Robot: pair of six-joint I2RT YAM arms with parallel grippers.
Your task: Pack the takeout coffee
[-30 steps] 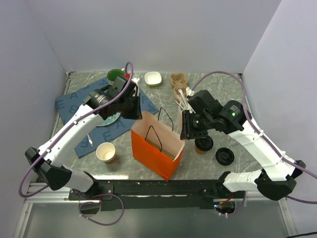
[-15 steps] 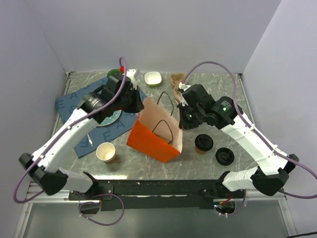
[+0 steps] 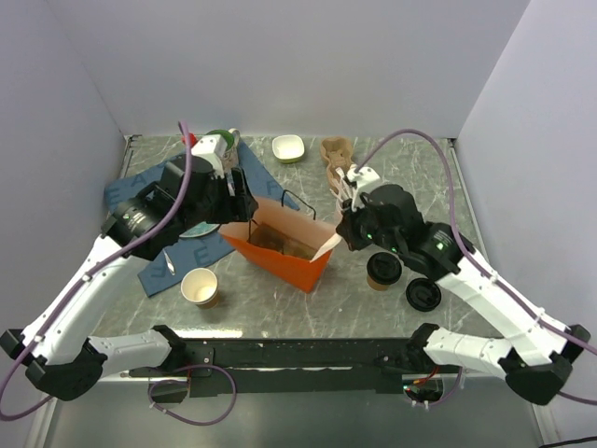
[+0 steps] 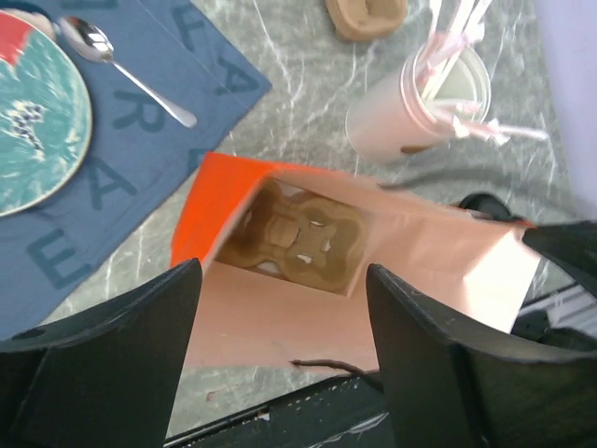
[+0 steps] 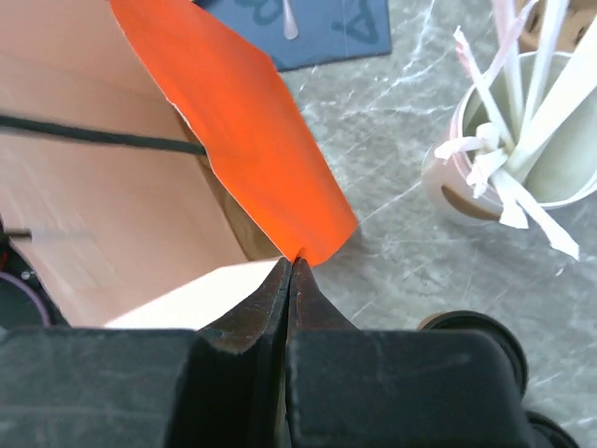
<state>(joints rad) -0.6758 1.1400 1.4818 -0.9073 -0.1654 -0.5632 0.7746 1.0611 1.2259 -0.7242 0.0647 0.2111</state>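
Top view, with both wrist views. The orange paper bag (image 3: 278, 250) lies tilted near the centre of the table (image 3: 308, 303), its mouth turned up and toward 12 o'clock. It is held this way, by judgement, so that the opening stays spread and reachable for loading.

The right gripper (image 5: 291, 266) works at the bag's 3 o'clock corner. Its jaws are pressed fully together on the paper rim, pinching the edge where the orange panel meets the pale lining. This grip appears to anchor and prop that side.

The left gripper (image 4: 280, 280) hangs over the mouth from the 10 o'clock side. Its fingers (image 4: 121, 364) are spread wide, one to each side of the opening, and carry nothing. Whether either finger brushes the rim cannot be told from these views; they look just clear of it.

A cardboard cup carrier (image 4: 297, 238) sits at the bottom of the bag, presumably to seat the cup.

The takeout coffee (image 3: 383, 269) stands upright on the table, outside the bag at its 4 o'clock, just beside the right gripper and not held. A loose black lid (image 3: 423, 294) lies near it, at its 4 o'clock. Packing is judged not yet done.
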